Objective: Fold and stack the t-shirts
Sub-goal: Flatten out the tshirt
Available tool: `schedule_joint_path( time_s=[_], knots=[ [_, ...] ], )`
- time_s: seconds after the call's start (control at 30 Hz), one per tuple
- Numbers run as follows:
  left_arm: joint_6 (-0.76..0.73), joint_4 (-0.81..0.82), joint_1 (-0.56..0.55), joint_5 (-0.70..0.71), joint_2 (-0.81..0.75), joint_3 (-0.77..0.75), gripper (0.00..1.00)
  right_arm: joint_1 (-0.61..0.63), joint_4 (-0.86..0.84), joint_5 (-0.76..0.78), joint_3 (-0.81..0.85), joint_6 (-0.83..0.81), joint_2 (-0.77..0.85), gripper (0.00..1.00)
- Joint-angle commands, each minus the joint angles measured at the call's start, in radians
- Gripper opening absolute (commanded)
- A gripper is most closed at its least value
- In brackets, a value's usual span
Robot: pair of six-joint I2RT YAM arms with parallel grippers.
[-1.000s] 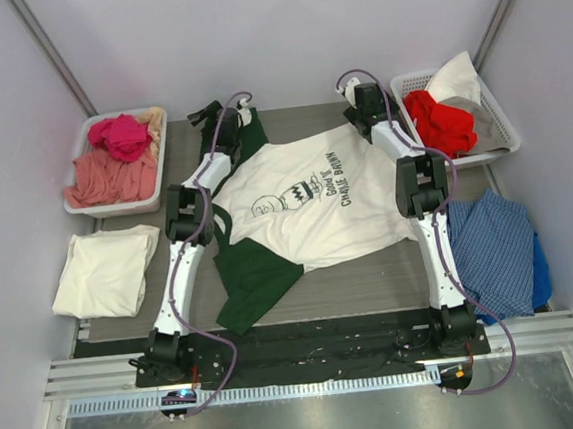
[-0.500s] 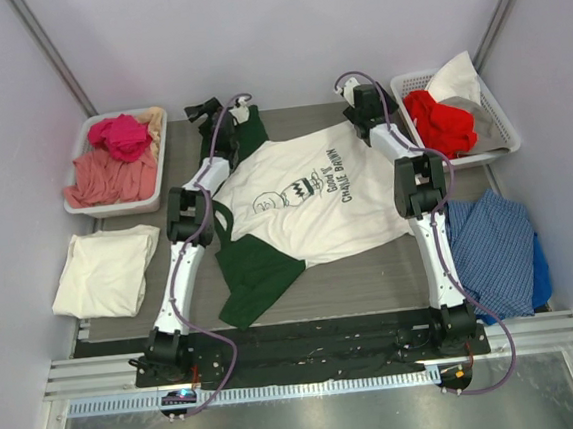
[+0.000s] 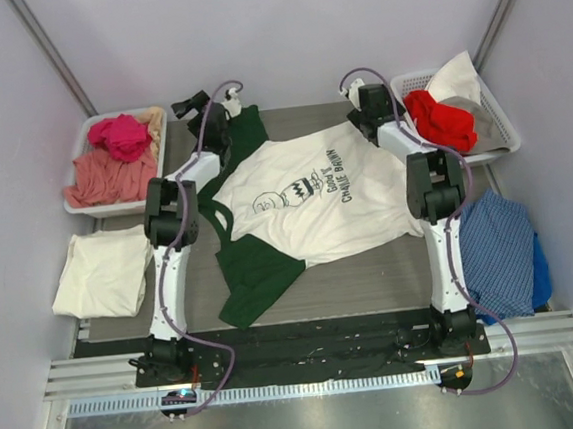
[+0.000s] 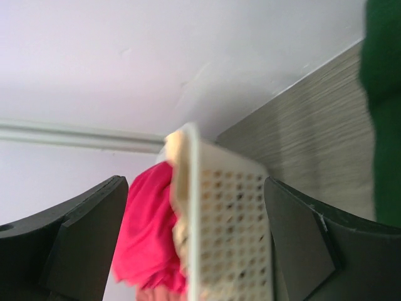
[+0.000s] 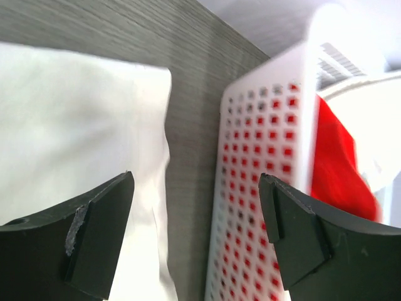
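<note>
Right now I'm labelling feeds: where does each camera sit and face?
Top: above and behind, looking down at the table; left arm, right arm show.
Left wrist: rides the left gripper, faces the left basket of pink clothes; fingers show.
Right wrist: rides the right gripper, faces the white shirt and right basket; fingers show.
Shared by top, right wrist: the white shirt.

Grey table (image 3: 362, 278), white printed tee (image 3: 347, 219) with green sleeves, cream tee (image 3: 106, 272), left basket (image 3: 115, 208), right basket (image 3: 504, 120), checked cloth (image 3: 495, 246)
</note>
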State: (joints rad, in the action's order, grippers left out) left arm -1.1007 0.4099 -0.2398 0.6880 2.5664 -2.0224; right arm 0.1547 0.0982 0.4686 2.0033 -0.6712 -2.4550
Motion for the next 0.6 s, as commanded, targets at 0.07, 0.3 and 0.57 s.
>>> schedule_joint_path(
  time_s=[0.07,0.3,0.57],
  knots=[
    [0.283,-0.245,-0.013,-0.013,-0.420,0.215,0.95,-0.009,0.050,-0.053,-0.168,0.122,0.338,0.89],
    [0.545,-0.765,-0.053,-0.257,-0.669,0.502,0.94,0.003,0.302,-0.195,-0.348,0.168,0.502,0.90],
    [0.677,-0.982,-0.055,-0.487,-0.635,0.539,0.90,0.042,0.453,-0.291,-0.504,0.214,0.610,0.90]
  ],
)
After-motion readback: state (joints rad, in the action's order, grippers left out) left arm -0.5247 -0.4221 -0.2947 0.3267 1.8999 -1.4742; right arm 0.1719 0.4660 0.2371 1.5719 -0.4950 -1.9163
